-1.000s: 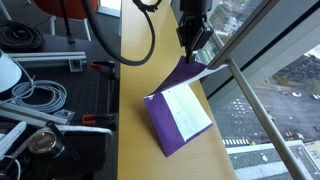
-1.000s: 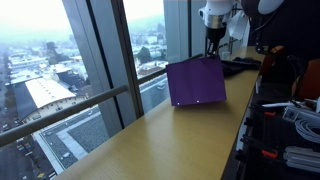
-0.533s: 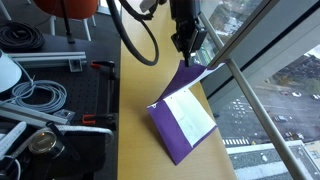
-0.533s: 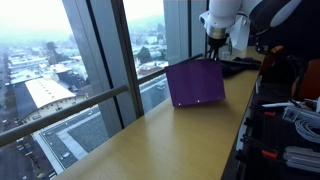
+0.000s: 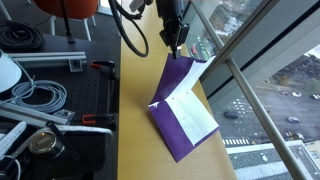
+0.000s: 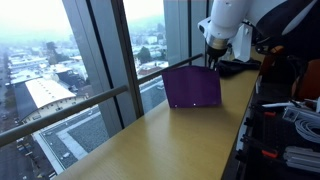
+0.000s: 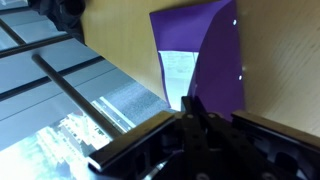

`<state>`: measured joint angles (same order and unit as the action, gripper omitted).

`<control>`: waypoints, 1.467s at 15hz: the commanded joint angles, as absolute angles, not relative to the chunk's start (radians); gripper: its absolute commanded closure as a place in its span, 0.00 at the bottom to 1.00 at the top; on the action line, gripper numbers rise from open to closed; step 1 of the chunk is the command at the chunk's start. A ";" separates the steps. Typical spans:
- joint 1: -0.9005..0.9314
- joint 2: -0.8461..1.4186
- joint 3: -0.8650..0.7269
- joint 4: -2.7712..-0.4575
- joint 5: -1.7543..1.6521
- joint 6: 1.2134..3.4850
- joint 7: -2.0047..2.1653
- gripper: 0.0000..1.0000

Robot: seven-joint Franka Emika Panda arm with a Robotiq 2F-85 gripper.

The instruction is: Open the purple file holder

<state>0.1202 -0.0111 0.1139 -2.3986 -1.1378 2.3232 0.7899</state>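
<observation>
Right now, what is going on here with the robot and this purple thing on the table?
The robot arm's claw is shut on the top edge of the cover of the purple file holder and holds that cover raised off the wooden table. The holder is partly open: the white paper inside shows, but the cover is not yet laid flat.

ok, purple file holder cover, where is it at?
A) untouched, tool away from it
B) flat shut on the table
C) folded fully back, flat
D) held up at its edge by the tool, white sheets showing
D: the tool grips the top edge of the purple file holder cover, which stands raised above the white sheets.
</observation>
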 commanded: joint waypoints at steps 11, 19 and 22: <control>0.201 -0.012 0.195 -2.467 -1.162 2.334 0.858 0.73; 0.198 -0.031 0.195 -2.478 -1.088 2.405 0.859 0.17; 0.195 -0.055 0.191 -2.489 -0.991 2.505 0.834 0.00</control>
<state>0.1995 -0.0113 0.1939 -2.4687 -1.0724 2.4222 0.8597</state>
